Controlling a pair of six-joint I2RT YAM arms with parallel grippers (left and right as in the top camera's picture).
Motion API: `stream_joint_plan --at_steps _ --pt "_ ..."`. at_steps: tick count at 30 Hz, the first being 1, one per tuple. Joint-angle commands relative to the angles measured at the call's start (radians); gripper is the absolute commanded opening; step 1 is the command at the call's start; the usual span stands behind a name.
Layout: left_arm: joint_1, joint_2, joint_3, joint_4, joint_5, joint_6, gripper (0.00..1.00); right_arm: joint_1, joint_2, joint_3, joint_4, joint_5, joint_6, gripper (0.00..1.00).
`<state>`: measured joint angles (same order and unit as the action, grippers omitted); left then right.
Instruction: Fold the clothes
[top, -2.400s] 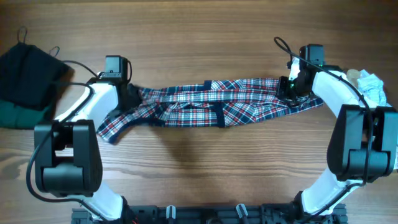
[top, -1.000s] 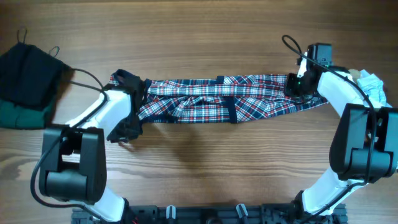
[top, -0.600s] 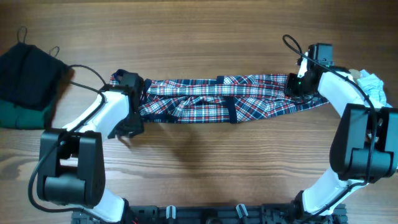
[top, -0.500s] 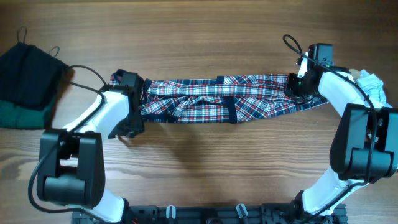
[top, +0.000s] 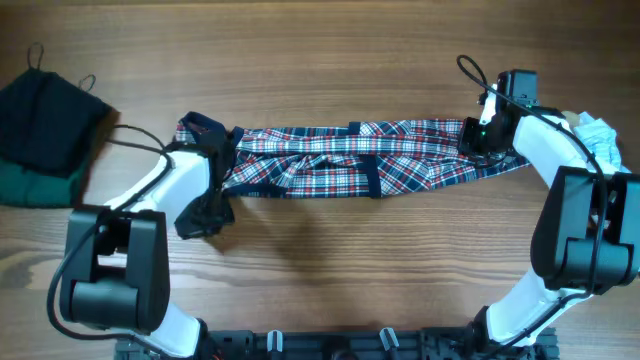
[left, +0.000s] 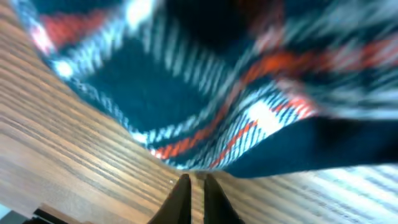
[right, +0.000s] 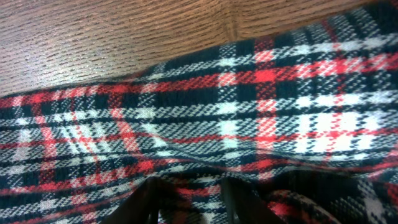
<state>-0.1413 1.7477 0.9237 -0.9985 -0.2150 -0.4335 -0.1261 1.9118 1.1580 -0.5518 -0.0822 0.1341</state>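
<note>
The left gripper (top: 205, 218), seen from overhead, sits on the bare wooden table (top: 320, 60) just below the left end of the plaid shirt (top: 340, 165). The shirt lies bunched in a long band across the table, and the right gripper (top: 478, 138) is at its far right end. A black garment (top: 40, 120) lies well apart at the upper left.

From the left wrist the fingertips (left: 181, 190) are pinched almost together over bare wood and have hold of nothing; the blurred plaid edge hangs just above.

From the right wrist the fingers (right: 146, 196) stand partly closed, with a ridge of plaid cloth lying loose between them.
</note>
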Motion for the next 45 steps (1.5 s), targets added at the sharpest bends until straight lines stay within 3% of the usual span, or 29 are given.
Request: stream_joint_plan --at_steps 1,3,5,6,8,11,12,14,15,16,23,31,38,45 --pt "0.01 -0.005 0.026 0.023 -0.036 -0.085 0.77 -0.023 0.094 -0.056 0.005 0.043 -0.004 0.36" --pt "0.024 -0.005 0.026 0.033 -0.024 -0.095 0.88 -0.023 0.094 -0.056 0.002 0.043 -0.004 0.37" --pt "0.028 -0.005 0.026 0.042 -0.014 -0.013 0.9 -0.023 0.094 -0.056 0.002 0.043 -0.004 0.36" --pt "0.027 -0.005 0.026 0.08 0.032 0.096 0.91 -0.023 0.094 -0.056 0.003 0.042 -0.004 0.37" --pt "0.027 -0.005 0.025 0.116 0.086 0.179 0.9 -0.023 0.094 -0.056 0.002 0.042 -0.004 0.36" --pt "0.027 -0.005 0.025 0.133 0.084 0.195 0.81 -0.023 0.094 -0.056 0.002 0.042 -0.004 0.37" --pt "0.027 -0.005 0.025 0.136 0.084 0.195 0.71 -0.023 0.094 -0.056 0.002 0.042 -0.004 0.36" --pt "0.027 -0.005 0.025 0.129 0.084 0.195 0.4 -0.023 0.094 -0.056 0.002 0.042 -0.004 0.36" --pt "0.027 -0.005 0.025 0.119 0.083 0.195 0.17 -0.023 0.094 -0.056 0.002 0.042 -0.004 0.36" --pt "0.027 -0.005 0.026 0.111 0.084 0.195 0.05 -0.023 0.094 -0.056 0.002 0.042 -0.004 0.36" --pt "0.028 -0.02 0.118 0.055 0.084 0.195 0.04 -0.023 0.094 -0.056 0.003 0.032 -0.004 0.36" --pt "0.067 -0.022 0.177 0.135 0.039 0.195 0.04 -0.023 0.094 -0.056 0.003 0.032 -0.005 0.36" --pt "0.108 -0.103 0.287 0.03 0.039 0.195 0.04 -0.023 0.094 -0.056 0.005 0.032 -0.004 0.37" --pt "0.108 -0.129 0.288 0.033 0.117 0.194 0.04 -0.023 0.094 -0.056 0.005 0.032 -0.004 0.37"
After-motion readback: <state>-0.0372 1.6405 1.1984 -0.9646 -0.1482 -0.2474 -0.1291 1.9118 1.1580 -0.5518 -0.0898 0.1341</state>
